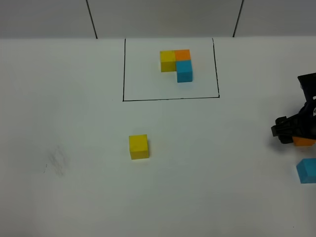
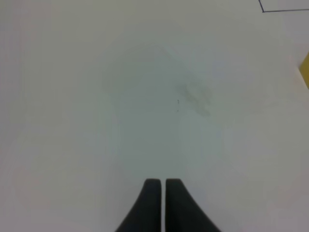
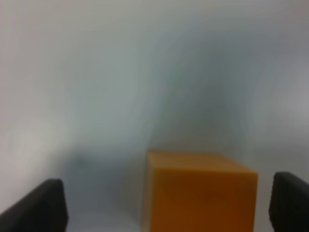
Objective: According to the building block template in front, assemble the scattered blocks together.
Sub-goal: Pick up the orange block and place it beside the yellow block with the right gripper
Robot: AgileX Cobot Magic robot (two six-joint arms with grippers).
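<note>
The building block template (image 1: 176,64) is an L of yellow, orange and light blue cubes inside a black drawn rectangle at the back. Of the scattered blocks, the yellow cube (image 1: 138,146) sits mid-table and shows as a sliver (image 2: 305,70) in the left wrist view. The light blue cube (image 1: 307,171) lies at the right edge. My right gripper (image 1: 289,134) stands open over the orange cube (image 1: 303,141), which sits between its wide-apart fingers (image 3: 203,193), touching neither. My left gripper (image 2: 161,182) is shut on nothing above bare table, and the exterior view does not show it.
The white table (image 1: 74,123) carries a faint grey smudge (image 1: 57,162) at the left, also seen as a smudge (image 2: 195,96) in the left wrist view. A corner of the black drawn rectangle (image 2: 270,8) shows there too.
</note>
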